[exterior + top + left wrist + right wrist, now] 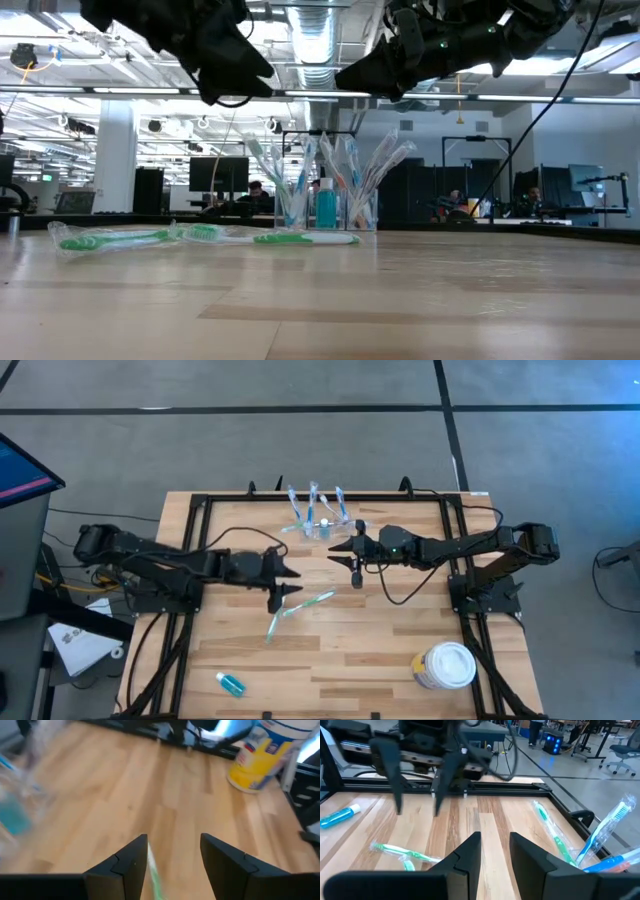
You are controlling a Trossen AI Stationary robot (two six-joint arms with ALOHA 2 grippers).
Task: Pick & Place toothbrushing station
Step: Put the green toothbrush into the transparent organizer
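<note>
Across the wooden counter [330, 650], both arms hang in mid-air facing each other, apparently poised between loads. At the far edge stands the toothbrushing station [322, 527], clear and already bristling with upright wrapped brushes, while two green toothbrushes [300, 607] lie flat near the middle, probably waiting their turn. Directly above them the left claw [283, 592] gapes empty, and the right claw [354, 555], just beside the station, stands partly open, holding nothing.
</note>
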